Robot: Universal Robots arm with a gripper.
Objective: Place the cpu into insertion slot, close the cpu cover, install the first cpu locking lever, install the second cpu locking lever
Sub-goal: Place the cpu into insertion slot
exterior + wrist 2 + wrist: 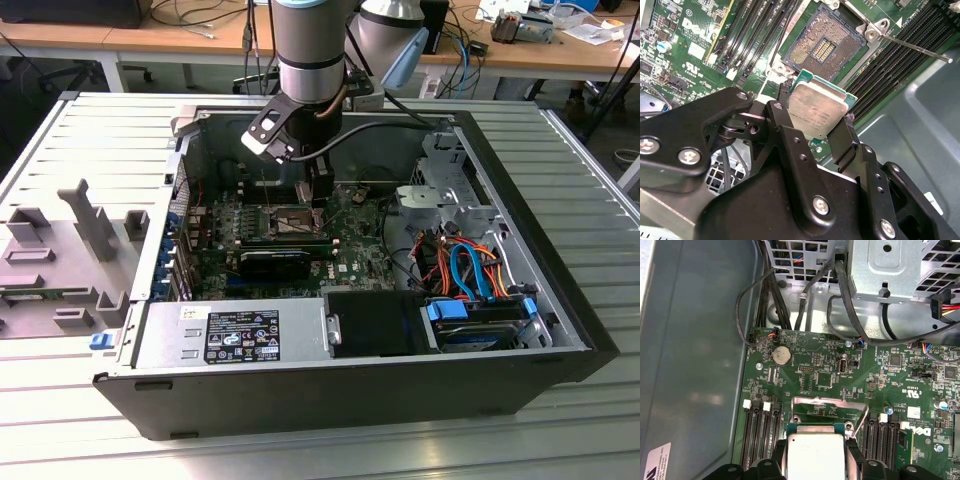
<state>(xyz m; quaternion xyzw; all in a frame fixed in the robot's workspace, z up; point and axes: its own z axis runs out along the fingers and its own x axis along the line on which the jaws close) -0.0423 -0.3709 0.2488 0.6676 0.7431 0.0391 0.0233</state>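
I see the black gripper (812, 115) clamped on the flat square silver-grey cpu (818, 104).
It hangs near the dark square silver-rimmed insertion slot (824, 46), apart from it.

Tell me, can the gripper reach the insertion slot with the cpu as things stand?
Probably yes: the gripper holds the cpu near the insertion slot, which lies uncovered, with nothing between them.

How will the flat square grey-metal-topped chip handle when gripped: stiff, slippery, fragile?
Probably stiff: the flat square chip with a grey metal top looks unbent between the black gripper fingers. Likely light, being thin. Its smooth top and thin edges may slip.
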